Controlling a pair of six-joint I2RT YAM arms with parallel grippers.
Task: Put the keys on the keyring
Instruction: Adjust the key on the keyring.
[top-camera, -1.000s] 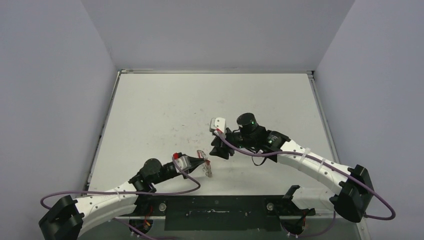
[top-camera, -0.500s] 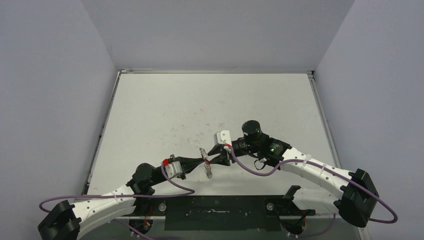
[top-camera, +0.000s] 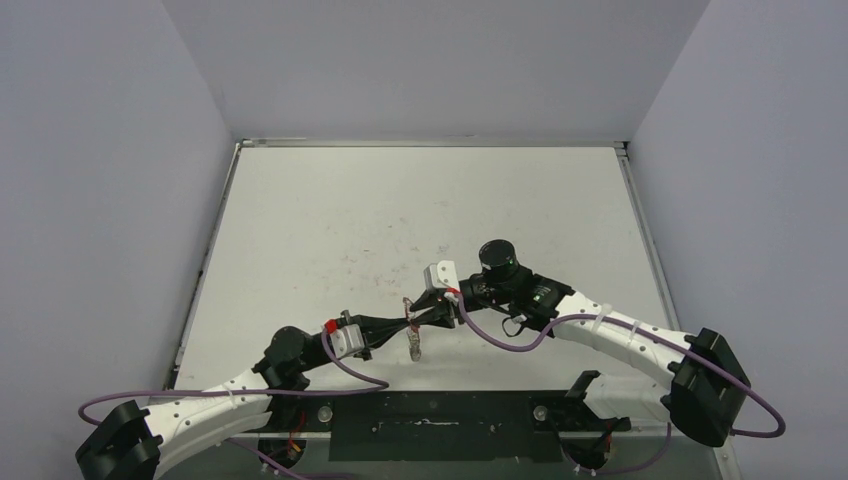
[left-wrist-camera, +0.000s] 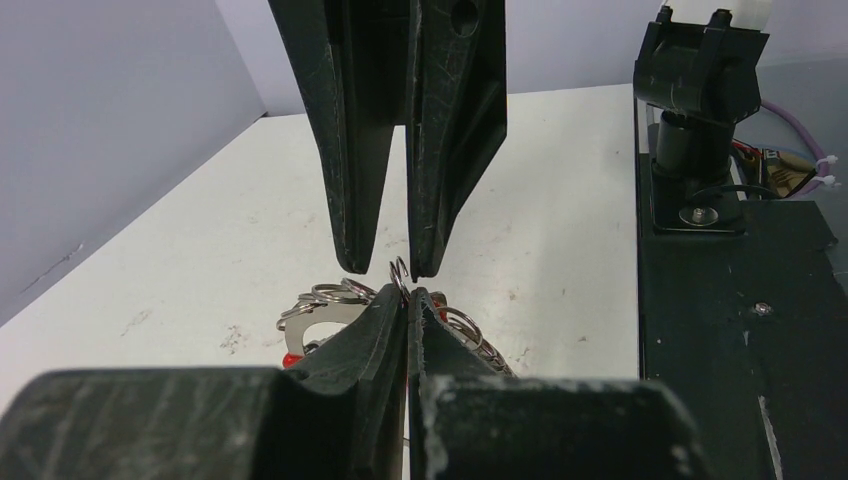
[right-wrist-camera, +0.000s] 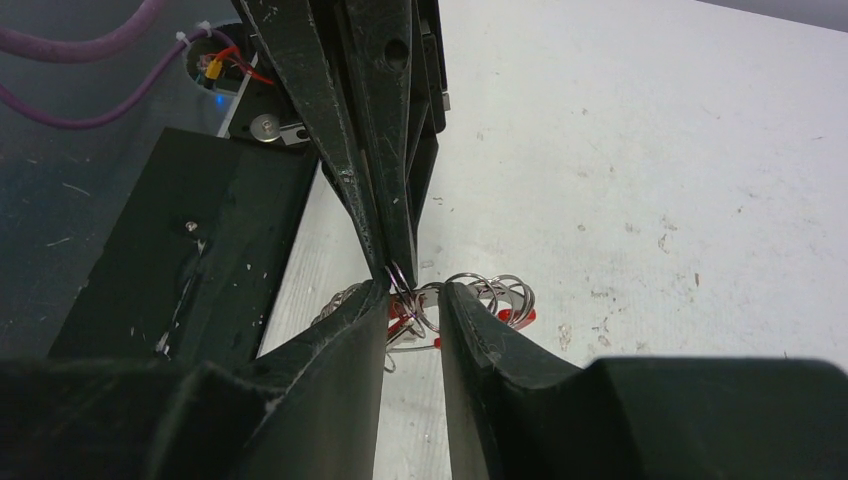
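Observation:
My left gripper (top-camera: 408, 322) is shut on a small silver ring (left-wrist-camera: 399, 273) strung on the keyring (top-camera: 414, 341), which hangs well above the table. In the left wrist view its silver pieces (left-wrist-camera: 328, 297) spread behind my left gripper (left-wrist-camera: 410, 296). My right gripper (top-camera: 426, 316) meets it tip to tip, open by a narrow gap. In the right wrist view the small ring (right-wrist-camera: 401, 281) stands by the left fingertip of my right gripper (right-wrist-camera: 412, 293), with the red sleeve (right-wrist-camera: 512, 316) beyond. No loose key shows.
A black base plate (top-camera: 440, 410) lies along the near table edge, below both grippers. Purple cables (top-camera: 500, 340) loop off both arms. Grey walls close the table on the left, back and right.
My left arm has risen a little with the keyring. My right gripper has come toward it, and the two now meet tip to tip.

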